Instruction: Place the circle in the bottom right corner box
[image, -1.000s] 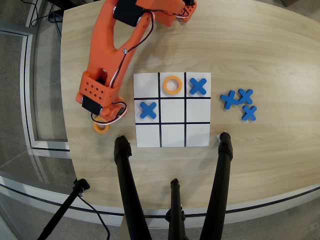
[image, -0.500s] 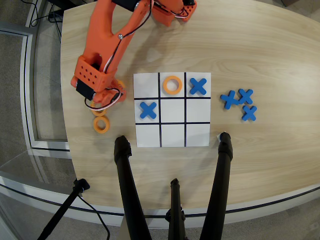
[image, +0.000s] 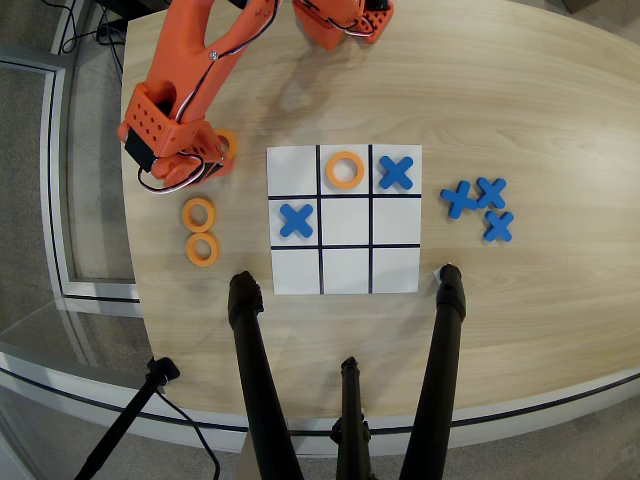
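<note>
Three loose orange circles lie left of the board in the overhead view: one (image: 198, 214), one just below it (image: 202, 249), and one (image: 229, 144) half hidden under my gripper's tip. My orange gripper (image: 212, 160) is down at that upper circle; its jaws are hidden by the wrist body, so I cannot tell whether it grips anything. The white 3x3 board (image: 345, 280) holds an orange circle (image: 345, 170) in the top middle cell and blue X pieces in the top right (image: 396, 172) and middle left (image: 296, 220) cells. The bottom right corner box (image: 395, 270) is bare white.
Three spare blue X pieces (image: 480, 205) lie right of the board. Black tripod legs (image: 250, 360) (image: 445, 340) cross the table's near edge below the board. The arm's base (image: 340, 20) stands at the top edge.
The arm swung up and left, away from the lowest circle, uncovering the two circles left of the board. Its tip now sits at the upper left circle.
</note>
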